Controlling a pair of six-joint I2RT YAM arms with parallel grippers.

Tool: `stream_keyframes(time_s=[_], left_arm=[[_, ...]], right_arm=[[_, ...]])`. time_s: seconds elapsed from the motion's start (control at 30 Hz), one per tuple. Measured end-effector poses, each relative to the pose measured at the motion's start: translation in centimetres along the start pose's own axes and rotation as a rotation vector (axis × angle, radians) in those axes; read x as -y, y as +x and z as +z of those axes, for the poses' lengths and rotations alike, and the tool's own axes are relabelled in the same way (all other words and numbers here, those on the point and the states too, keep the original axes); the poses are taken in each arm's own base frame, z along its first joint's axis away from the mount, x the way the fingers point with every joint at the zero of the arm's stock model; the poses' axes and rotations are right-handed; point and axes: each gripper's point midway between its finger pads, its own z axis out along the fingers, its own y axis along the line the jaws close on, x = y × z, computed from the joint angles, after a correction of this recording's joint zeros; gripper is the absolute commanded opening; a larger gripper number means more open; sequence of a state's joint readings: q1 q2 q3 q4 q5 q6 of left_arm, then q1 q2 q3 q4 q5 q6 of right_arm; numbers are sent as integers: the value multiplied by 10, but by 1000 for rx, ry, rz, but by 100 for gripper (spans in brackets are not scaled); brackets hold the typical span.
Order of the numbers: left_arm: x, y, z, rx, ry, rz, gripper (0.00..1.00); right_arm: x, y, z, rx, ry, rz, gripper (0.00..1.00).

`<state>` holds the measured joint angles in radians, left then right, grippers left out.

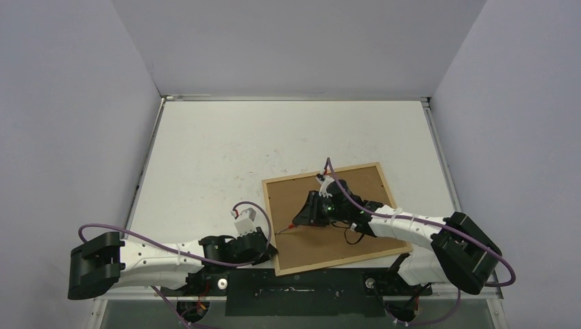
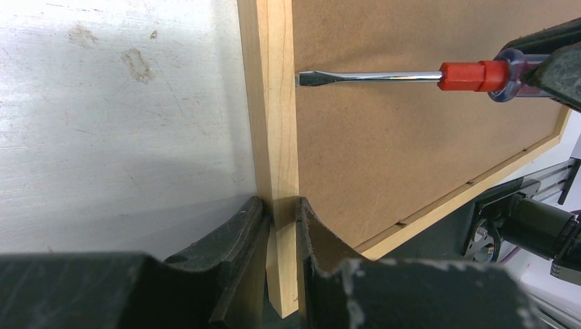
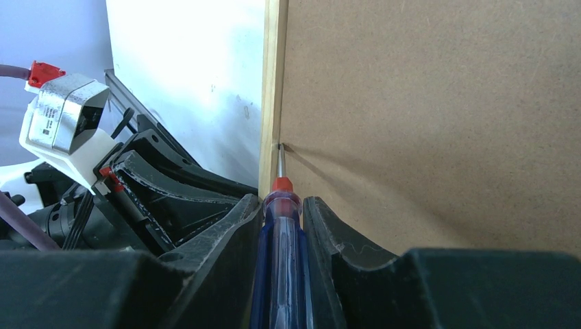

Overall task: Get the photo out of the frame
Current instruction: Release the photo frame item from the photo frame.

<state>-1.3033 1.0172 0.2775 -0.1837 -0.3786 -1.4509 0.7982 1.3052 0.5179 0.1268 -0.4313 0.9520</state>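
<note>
Left arm is laid low along the near edge of the table (image 1: pixel 274 137). The left gripper (image 2: pixel 281 205) is clenched on the left rail of the frame (image 1: pixel 321 172) close to its near corner, with one finger outside the rail and one on the backing panel (image 2: pixel 411 151).

Right arm is extended from the right over the panel. The right gripper (image 3: pixel 282 202) is closed around the blue handle of a screwdriver (image 2: pixel 411 77), whose flat tip is set at the seam between rail and panel.

Frame is found back-up on the table, right of centre, near the arm bases.

Counted: one frame, one backing panel, one screwdriver, two arms.
</note>
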Motion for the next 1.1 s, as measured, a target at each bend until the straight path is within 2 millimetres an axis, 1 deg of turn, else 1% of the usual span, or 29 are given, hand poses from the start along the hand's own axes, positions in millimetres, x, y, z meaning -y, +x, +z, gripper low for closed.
stream_keyframes(time_s=[0.33,0.57,0.8,1.1], left_arm=[[0,0,0,1,0,4,0],[-2,-1,-1,3,1,3,0],[-3,-1,-2,4,0,3,0],[-3,-1,-2,5,-1,3,0]], right_arm=[[-8,-3,3,25,24,-51,0],[-13,-1,3,32,55,-80,0],[-21,3,4,37,86,-139,0],[-27,2,5,49,113,-171,0]])
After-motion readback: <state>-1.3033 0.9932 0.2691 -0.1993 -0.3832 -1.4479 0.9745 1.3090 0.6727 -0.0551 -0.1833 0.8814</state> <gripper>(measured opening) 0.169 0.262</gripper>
